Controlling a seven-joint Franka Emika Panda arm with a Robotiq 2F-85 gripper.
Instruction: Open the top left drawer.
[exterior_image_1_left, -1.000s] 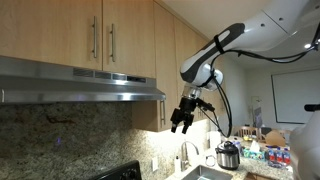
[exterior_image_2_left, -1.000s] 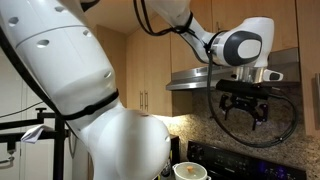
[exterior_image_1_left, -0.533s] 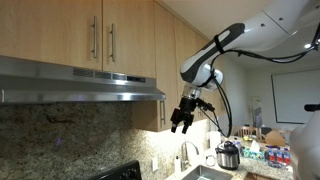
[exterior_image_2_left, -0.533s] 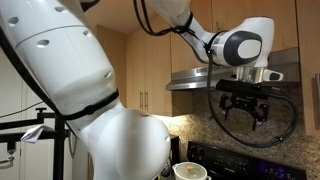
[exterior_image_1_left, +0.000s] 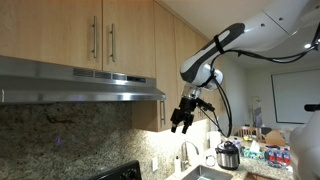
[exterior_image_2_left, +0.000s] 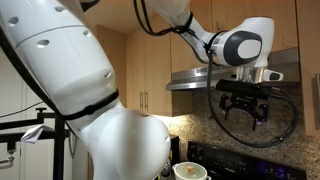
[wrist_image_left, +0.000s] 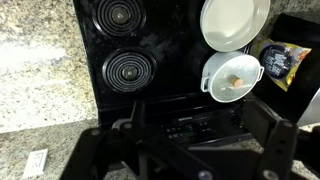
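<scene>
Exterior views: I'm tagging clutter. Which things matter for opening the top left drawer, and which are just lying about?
For the job: top left drawer; its silver bar handle; gripper, fingers open.
Just lying about: steel pot; white pot; white pan; stove burners.

White arm (exterior_image_1_left: 285, 30), black hand (exterior_image_1_left: 183, 117) w/ cables.

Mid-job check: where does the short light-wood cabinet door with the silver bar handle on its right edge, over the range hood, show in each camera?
Exterior view: the short light-wood door fills the upper left, above the steel range hood; the gripper hangs below and to its right, apart from it.
Exterior view: not identifiable; the hood shows behind the gripper.
Wrist view: not in it; mostly the black stovetop.
Shared landmark: the hood.
</scene>
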